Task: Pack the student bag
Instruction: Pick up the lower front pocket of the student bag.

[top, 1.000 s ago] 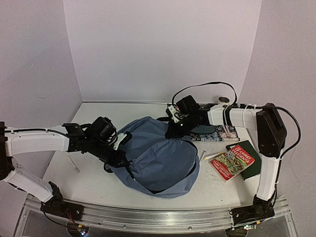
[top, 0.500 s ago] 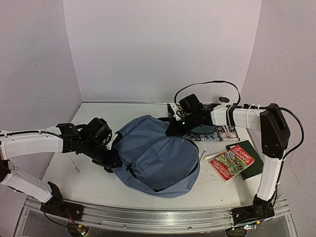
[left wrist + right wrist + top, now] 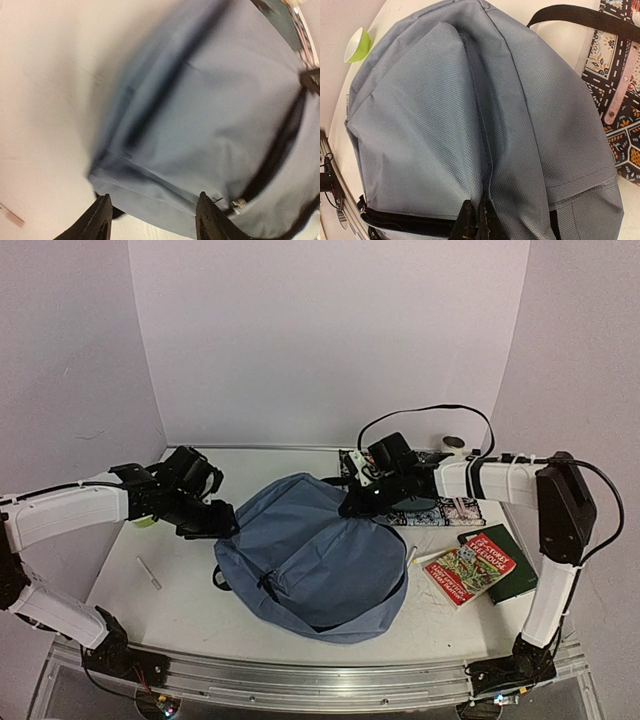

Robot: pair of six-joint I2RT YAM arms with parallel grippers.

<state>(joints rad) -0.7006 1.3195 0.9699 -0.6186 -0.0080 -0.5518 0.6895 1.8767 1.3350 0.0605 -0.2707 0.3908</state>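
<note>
The student bag (image 3: 315,560) is a large slate-blue backpack lying flat mid-table, its black-edged opening toward the near edge. My left gripper (image 3: 226,527) hovers just off the bag's left edge. In the left wrist view this gripper (image 3: 155,221) is open, and between its fingers there is only the bag's (image 3: 215,100) fabric lying farther off. My right gripper (image 3: 349,508) is at the bag's far top. In the right wrist view it (image 3: 477,220) is shut, pinching a fold of the student bag (image 3: 435,115) along a seam.
A patterned cloth (image 3: 450,508) with a dark flat pouch (image 3: 412,502) lies behind the right gripper. Two books (image 3: 468,572) rest at the right. A white stick (image 3: 148,572) lies at the left. A small green cup (image 3: 358,44) stands beyond the bag's left side.
My left gripper has let go of the bag's left edge, opened, and drawn back toward the far left. The bag's left side has dropped flat. The right gripper keeps its pinch.
</note>
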